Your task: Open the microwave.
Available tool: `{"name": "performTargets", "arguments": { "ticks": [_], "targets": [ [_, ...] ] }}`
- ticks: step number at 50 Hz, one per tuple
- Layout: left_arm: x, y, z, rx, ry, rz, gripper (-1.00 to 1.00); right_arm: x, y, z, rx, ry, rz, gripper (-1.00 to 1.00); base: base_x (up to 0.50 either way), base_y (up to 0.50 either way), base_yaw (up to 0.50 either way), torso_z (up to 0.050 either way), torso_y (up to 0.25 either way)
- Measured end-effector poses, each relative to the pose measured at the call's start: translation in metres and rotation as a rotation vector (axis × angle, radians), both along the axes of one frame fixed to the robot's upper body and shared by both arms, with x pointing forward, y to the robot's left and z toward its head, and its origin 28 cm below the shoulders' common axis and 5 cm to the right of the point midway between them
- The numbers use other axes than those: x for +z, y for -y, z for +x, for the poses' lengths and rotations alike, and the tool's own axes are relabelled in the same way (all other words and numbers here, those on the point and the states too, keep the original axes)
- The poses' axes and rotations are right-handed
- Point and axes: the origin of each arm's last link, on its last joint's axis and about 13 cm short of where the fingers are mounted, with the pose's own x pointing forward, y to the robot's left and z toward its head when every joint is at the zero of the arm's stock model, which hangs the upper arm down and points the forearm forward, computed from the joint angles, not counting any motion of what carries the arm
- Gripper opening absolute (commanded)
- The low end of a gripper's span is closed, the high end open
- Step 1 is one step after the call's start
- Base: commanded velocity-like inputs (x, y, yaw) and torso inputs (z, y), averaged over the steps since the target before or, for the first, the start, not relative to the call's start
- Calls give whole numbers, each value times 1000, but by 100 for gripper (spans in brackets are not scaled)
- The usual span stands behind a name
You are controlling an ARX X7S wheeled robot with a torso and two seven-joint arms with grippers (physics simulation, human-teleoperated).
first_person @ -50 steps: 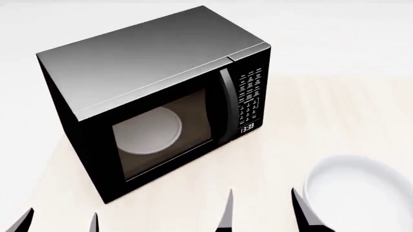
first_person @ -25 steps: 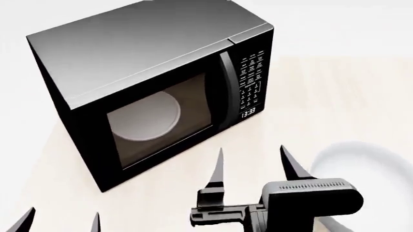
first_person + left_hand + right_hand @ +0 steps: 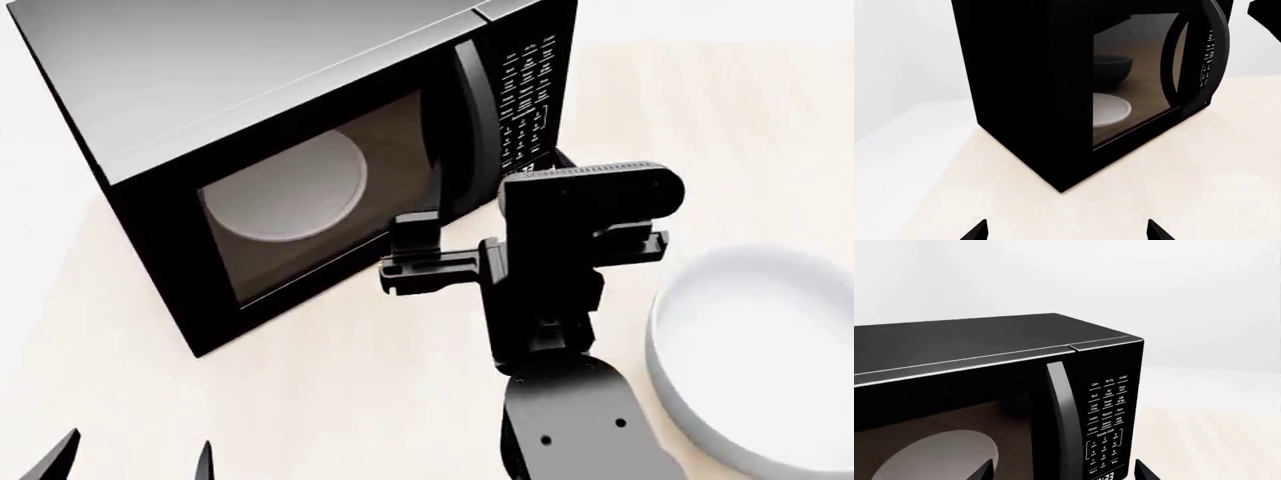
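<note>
1. Black on its sides and grey on top, the microwave (image 3: 267, 120) stood on a pale wooden table (image 3: 347, 400), toward the far left of the head view, its door closed.
2. Its long axis ran across the table at a slant, and its front faced the robot, turned somewhat toward the robot's right.
3. The tinted door window showed the white turntable (image 3: 287, 190) inside; the vertical handle (image 3: 1062, 425) stood just beside the white-labelled keypad (image 3: 1106, 415).
4. The right gripper (image 3: 1064, 471) was close in front of the door near the handle, its jaws spread apart with nothing between them, only the two tips showing in the right wrist view.
5. The left gripper (image 3: 1066, 231) sat lower and well back from the microwave's near corner, its tips wide apart and empty.
6. A white bowl (image 3: 747, 360) lay on the table to the robot's right, beside the right arm.
</note>
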Motion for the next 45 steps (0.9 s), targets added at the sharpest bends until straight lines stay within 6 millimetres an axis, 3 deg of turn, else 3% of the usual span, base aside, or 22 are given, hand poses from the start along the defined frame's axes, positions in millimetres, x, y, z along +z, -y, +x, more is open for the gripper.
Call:
{"name": "performTargets", "arguments": {
  "ticks": [20,45],
  "targets": [
    [0,0,0,-7,5,-6,100,15,-4,25,-18,-1,-38,100,0,0,0,0,0],
    [1,-1,0,-5,7,-8,100,6,-5,48,-40,-50,-61,100,0,0,0,0,0]
  ]
}}
